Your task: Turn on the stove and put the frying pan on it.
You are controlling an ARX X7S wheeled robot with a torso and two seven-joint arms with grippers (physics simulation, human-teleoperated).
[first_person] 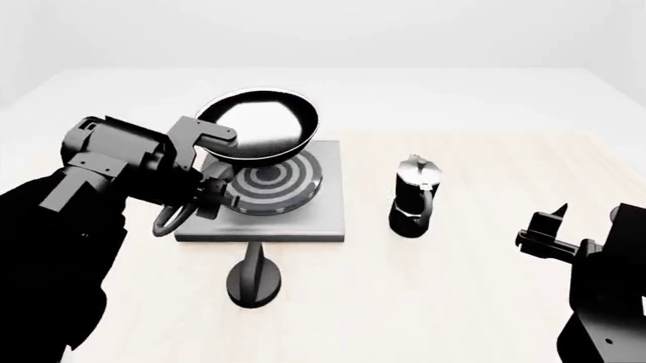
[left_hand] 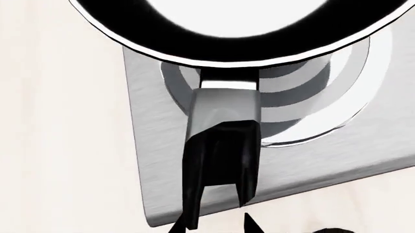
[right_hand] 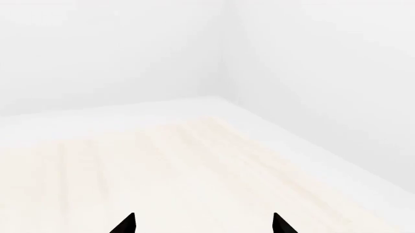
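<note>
The frying pan (first_person: pixel 257 125), black with a pale glossy inside, hangs tilted over the back left of the stove (first_person: pixel 325 215). My left gripper (first_person: pixel 214 189) is shut on its long handle (left_hand: pixel 222 145), which runs between the fingertips of the left gripper (left_hand: pixel 214 225). Below the pan lies the grey slab (left_hand: pixel 152 145) with its ringed burner (left_hand: pixel 304 97); the burner (first_person: pixel 281 185) is partly covered by the pan. A small black knob (first_person: pixel 254 276) stands in front of the slab. My right gripper (first_person: pixel 583 221) hovers open and empty at the right, and the right gripper (right_hand: pixel 203 224) faces only bare table.
A black moka pot (first_person: pixel 416 197) stands upright just right of the stove, between it and the right arm. The pale table (first_person: pixel 474 295) reaches to a far edge in front of a white wall.
</note>
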